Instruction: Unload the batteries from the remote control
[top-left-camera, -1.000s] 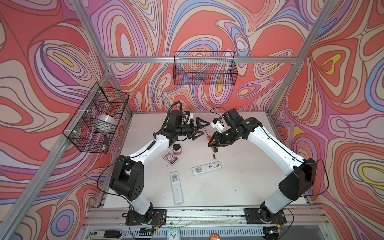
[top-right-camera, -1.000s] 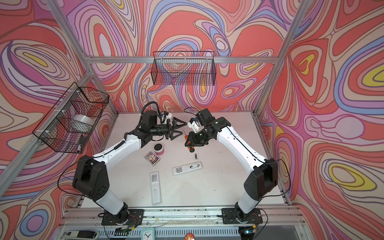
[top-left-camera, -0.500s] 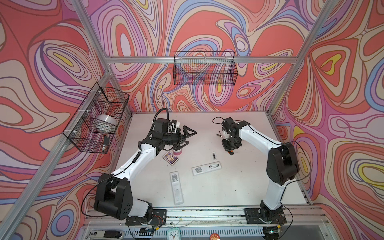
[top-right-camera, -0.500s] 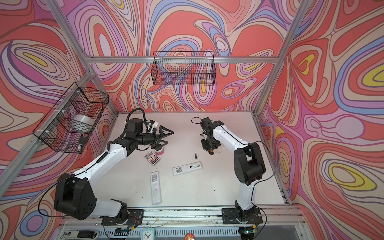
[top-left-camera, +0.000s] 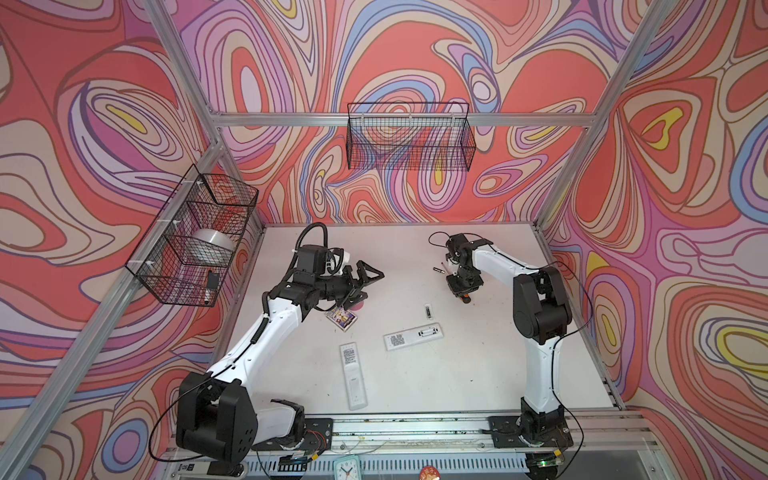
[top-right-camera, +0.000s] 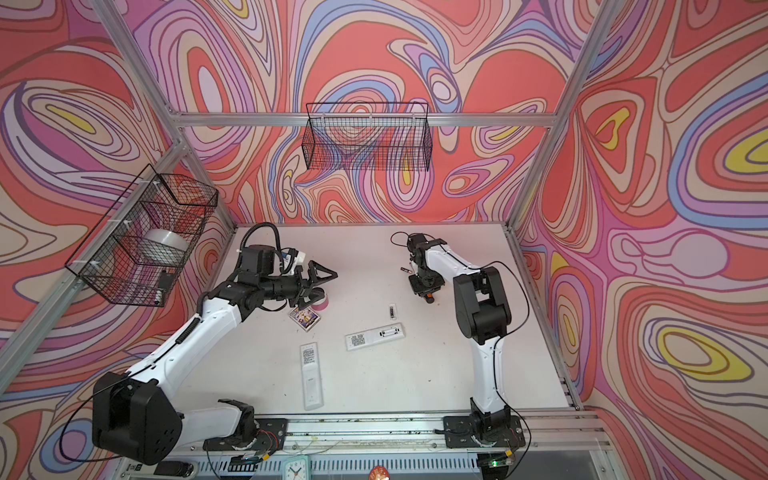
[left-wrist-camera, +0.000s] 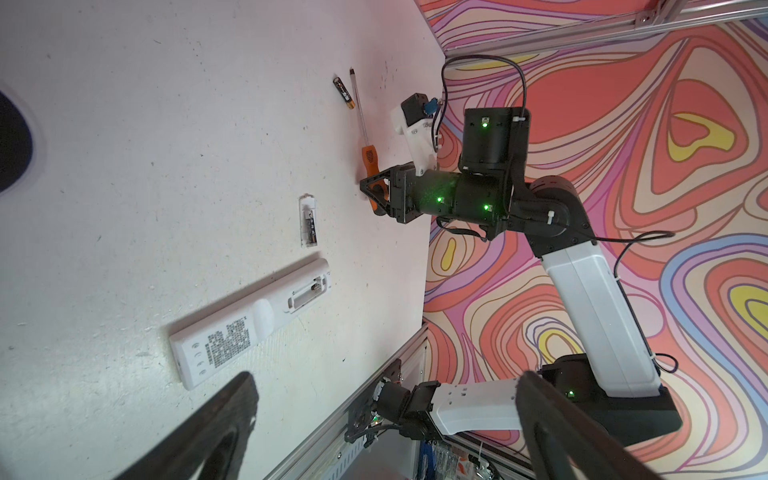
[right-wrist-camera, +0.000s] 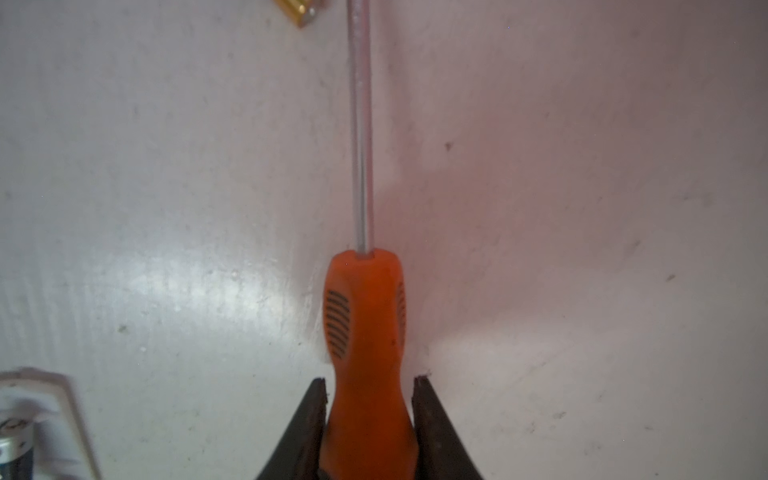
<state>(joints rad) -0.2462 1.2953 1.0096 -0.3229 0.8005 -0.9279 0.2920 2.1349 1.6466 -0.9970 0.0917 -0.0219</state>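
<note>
Nearest the front, the front remote (top-left-camera: 353, 376) lies flat. Behind it is the second remote (top-left-camera: 412, 337), back up, battery bay open (contents too small to call). Just past that, a loose white cover (left-wrist-camera: 306, 203) cradles one battery (left-wrist-camera: 311, 226). Further back, the left gripper (top-left-camera: 368, 277) has its jaws spread wide and empty, above the card box (top-left-camera: 341, 318). The right gripper (right-wrist-camera: 370, 386) pinches the handle of the orange screwdriver (right-wrist-camera: 363, 324), which lies flat on the table (top-left-camera: 478, 374). There's another battery (top-left-camera: 438, 270) beside its shaft tip. The left-wall basket (top-left-camera: 174, 291) holds a white bowl (top-left-camera: 212, 246).
</note>
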